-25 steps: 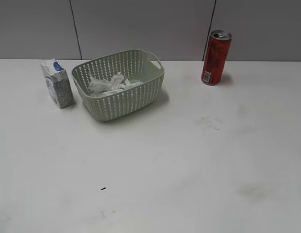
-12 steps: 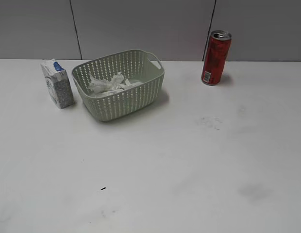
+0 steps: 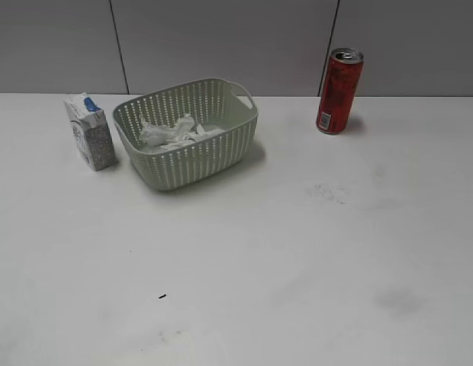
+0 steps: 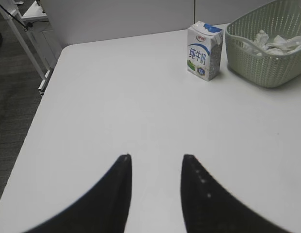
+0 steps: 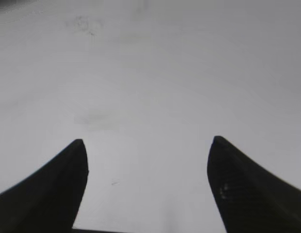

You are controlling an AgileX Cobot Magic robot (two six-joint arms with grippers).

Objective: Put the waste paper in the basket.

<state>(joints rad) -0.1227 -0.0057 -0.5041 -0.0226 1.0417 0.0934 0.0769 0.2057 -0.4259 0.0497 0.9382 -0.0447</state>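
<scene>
I'm seeing the waste paper (image 3: 172, 133) lying inside the basket (image 3: 192, 156), far left on the table (image 3: 297, 252). It looks like several crumpled white wads bunched toward the basket's left half; I can't count them cleanly from here. No loose paper is showing anywhere on the table in any view, so I'm judging the task done or nearly so.

The left gripper (image 4: 154, 162) is hovering over bare tabletop near the left edge, jaws a moderate gap apart and holding nothing. Its camera is looking across at the milk carton (image 4: 204, 50) and the basket's near wall (image 4: 259, 58), with paper visible over the rim (image 4: 276, 42). The right gripper (image 5: 148, 145) is hanging over empty table too, jaws spread wide, nothing between them. Neither arm is showing in the exterior view, which reads to me as both back out of the work area, the right one still moving, so nothing is getting knocked.

The carton is standing upright just left of the basket, close to it but not touching as far as I can tell. The red can (image 3: 339, 90) is standing well apart at far right. Both are distractors and I'm leaving them alone.

If a wad is hiding behind the basket wall, I can't tell from these angles.
</scene>
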